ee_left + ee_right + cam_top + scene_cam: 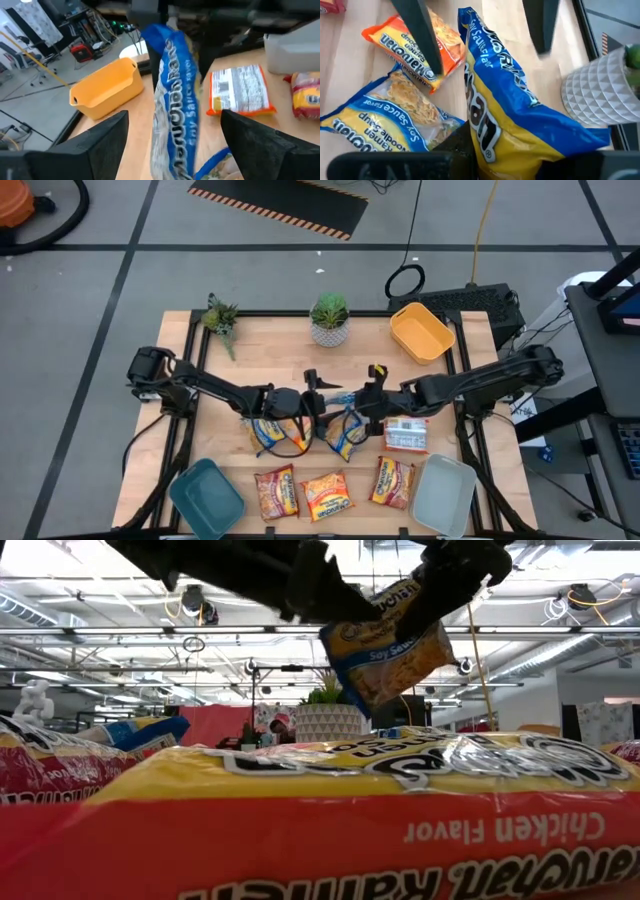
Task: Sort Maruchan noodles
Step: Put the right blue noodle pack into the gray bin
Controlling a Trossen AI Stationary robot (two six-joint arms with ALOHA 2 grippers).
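My right gripper [362, 408] is shut on a blue-and-yellow noodle packet [390, 645], lifted above the middle of the table. My left gripper [318, 392] is open. Its two fingers [107, 132] stand wide on either side of that packet [175, 95] without touching it. A second blue-and-yellow packet [385, 120] and an orange one [415, 45] lie flat on the table below. Three red-and-yellow packets [327, 495] lie in a row near the near edge. One packet [406, 433] lies with its white back up at the right. My right gripper pinches the blue-and-yellow packet between its two fingers at one end [482, 142]. It comes slanting down from the table's right side. The packet is lifted clear and hangs tilted below the gripper [440, 580]. Its free end [350, 680] points down.
A yellow bin [422, 332] stands at the far right, a teal bin [205, 498] at the near left corner and a pale bin [443, 495] at the near right corner. Two potted plants [329, 320] stand along the far edge. A large packet [320, 800] fills the low view's foreground.
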